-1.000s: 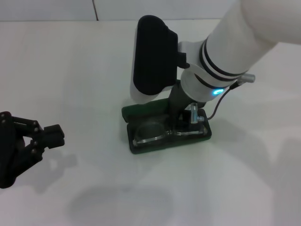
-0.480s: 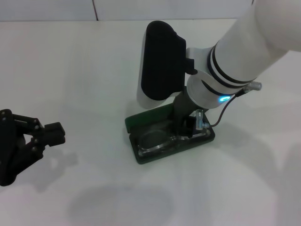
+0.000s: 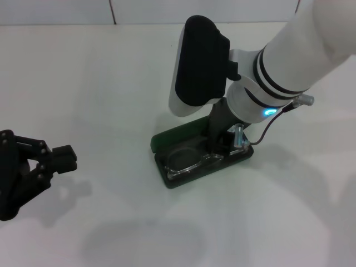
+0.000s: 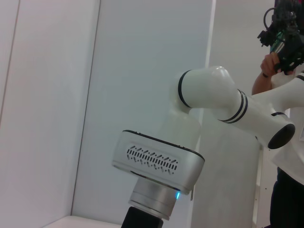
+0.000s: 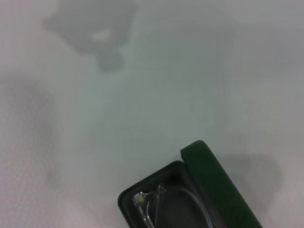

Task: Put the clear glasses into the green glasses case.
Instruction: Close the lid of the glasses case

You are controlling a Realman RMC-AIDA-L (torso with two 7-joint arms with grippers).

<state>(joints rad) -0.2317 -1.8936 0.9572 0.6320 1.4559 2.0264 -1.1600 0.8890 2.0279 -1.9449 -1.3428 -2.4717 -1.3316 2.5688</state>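
Sliding rightward since earlier: green glasses case (image 3: pixel 183 146), clear glasses (image 3: pixel 186 161) inside.

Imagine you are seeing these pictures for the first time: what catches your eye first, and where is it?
The big white right arm reaching down mid-table, its end effector inside the open green case. The clear glasses lie in that case. At the table's left edge, the black left end effector sits idle.
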